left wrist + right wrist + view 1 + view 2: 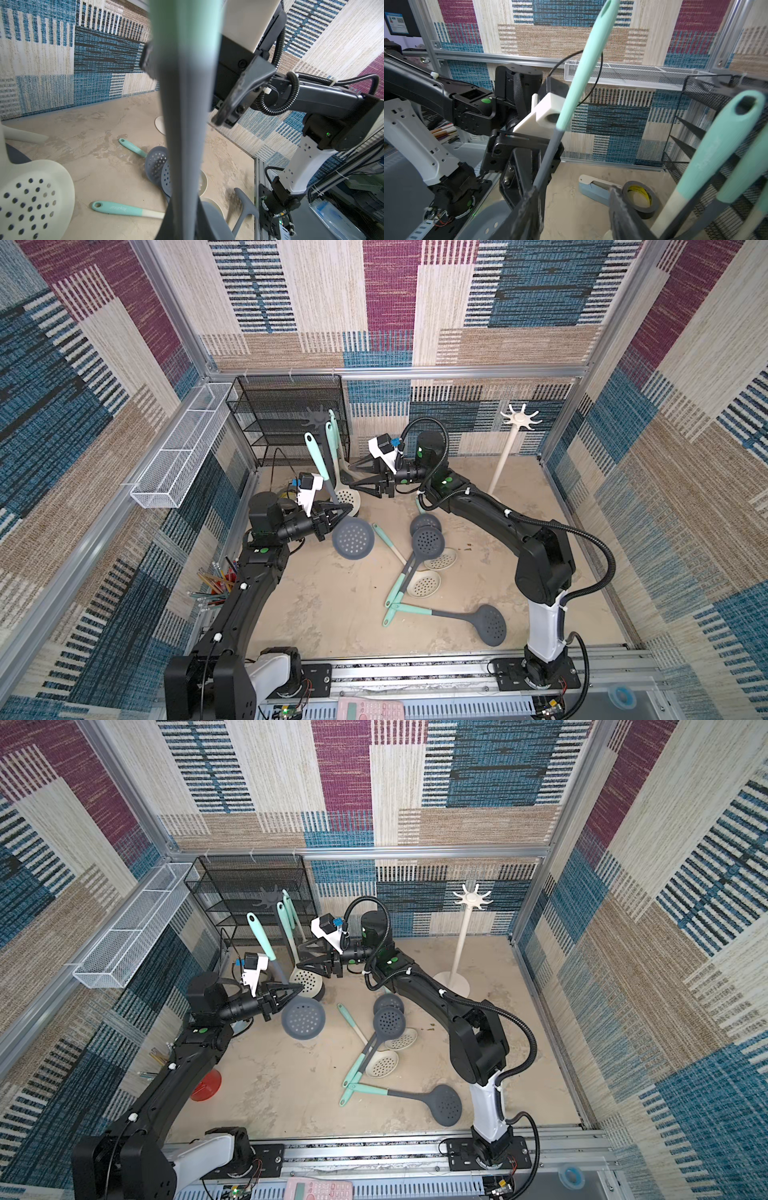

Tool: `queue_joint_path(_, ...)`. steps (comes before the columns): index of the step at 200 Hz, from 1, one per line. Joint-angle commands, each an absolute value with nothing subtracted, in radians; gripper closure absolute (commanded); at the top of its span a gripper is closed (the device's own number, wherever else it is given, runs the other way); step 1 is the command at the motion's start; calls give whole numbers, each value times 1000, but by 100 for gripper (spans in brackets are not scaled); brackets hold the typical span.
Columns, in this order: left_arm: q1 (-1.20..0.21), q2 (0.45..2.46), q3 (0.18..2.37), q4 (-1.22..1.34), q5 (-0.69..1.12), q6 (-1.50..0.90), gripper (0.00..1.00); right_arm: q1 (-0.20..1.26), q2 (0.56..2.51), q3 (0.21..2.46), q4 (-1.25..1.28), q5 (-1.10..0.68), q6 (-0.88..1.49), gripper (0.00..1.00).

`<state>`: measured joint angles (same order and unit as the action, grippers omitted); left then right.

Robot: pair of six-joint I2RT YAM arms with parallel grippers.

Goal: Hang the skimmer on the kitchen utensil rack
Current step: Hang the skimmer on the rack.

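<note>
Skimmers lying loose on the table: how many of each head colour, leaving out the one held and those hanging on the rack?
Grey skimmers: 3
Cream skimmers: 2
Total: 5

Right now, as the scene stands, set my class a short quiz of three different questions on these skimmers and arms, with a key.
1. True or false: the left gripper is shut on the grey skimmer.
2. The white rack carries: A two skimmers; B one skimmer; C none.
3. Fill in: the right gripper has its jaws ____.
Key: 1 true; 2 C; 3 open.
</note>
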<state>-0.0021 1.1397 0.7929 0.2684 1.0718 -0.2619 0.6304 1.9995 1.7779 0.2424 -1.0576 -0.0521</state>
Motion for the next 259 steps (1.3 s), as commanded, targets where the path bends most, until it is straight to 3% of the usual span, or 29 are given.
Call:
queue_joint_path(1, 0, 1142, 787, 344, 1053, -238, 100, 640, 2012, 1790, 206, -1110, 17, 45)
queue_joint_path(157, 8, 1160, 777, 404, 1087, -279, 100, 715, 2074, 1837, 245, -1120, 114, 53)
queue_joint_path(207, 8, 1159, 775, 405, 1091, -278, 100, 733, 2103, 1877, 233, -1140, 122, 67)
queue_joint_path(243, 8, 1149, 768, 403, 1081, -273, 100, 734, 2112, 1894, 218, -1122, 116, 94)
queue_joint_path(259, 8, 1147, 768, 392, 1065, -268, 100, 735, 2115, 1895, 227, -1116, 125, 99)
